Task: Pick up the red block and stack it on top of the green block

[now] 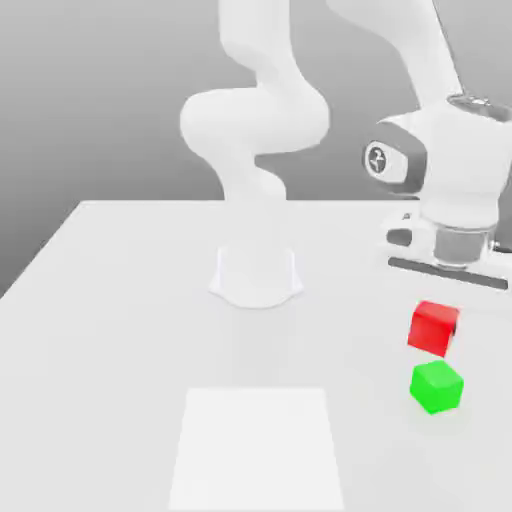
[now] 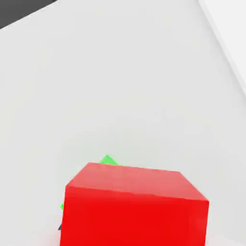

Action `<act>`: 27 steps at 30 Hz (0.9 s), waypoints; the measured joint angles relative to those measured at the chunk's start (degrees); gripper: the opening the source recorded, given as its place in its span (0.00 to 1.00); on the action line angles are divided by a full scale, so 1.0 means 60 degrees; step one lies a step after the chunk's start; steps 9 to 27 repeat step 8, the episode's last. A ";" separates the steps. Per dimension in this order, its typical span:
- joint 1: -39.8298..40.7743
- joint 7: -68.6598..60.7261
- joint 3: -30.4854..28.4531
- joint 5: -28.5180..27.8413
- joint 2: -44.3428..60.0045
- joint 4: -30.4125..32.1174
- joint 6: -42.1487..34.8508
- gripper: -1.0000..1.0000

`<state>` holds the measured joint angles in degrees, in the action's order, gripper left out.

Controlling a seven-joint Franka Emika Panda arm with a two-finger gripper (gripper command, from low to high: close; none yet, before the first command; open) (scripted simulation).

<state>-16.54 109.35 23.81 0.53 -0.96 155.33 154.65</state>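
You found the small glossy red cube [image 1: 434, 327] raised just above the small green cube [image 1: 436, 387] below the gripper, whose opening you could not tell; it likely handled light, rigid, slippery, best held on opposite flat faces.

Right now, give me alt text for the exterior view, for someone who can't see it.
A red block hangs in the air just above a green block on a white table, near the exterior view's right edge. A white robot arm rises from its base mid-table, its hand directly over the red block.
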 joint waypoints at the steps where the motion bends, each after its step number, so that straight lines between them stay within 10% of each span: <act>1: -0.0021 0.0206 -0.0044 -0.0274 0.0260 -0.0030 0.0213 0.00; 5: -0.0245 0.1149 -0.0572 -0.1573 0.1424 -0.0101 0.1198 0.00; 6: -0.0329 0.1319 -0.0701 -0.1810 0.1633 -0.0111 0.1376 1.00; 27: -0.0329 0.1319 -0.0701 -0.1811 0.1633 -0.0111 0.1376 1.00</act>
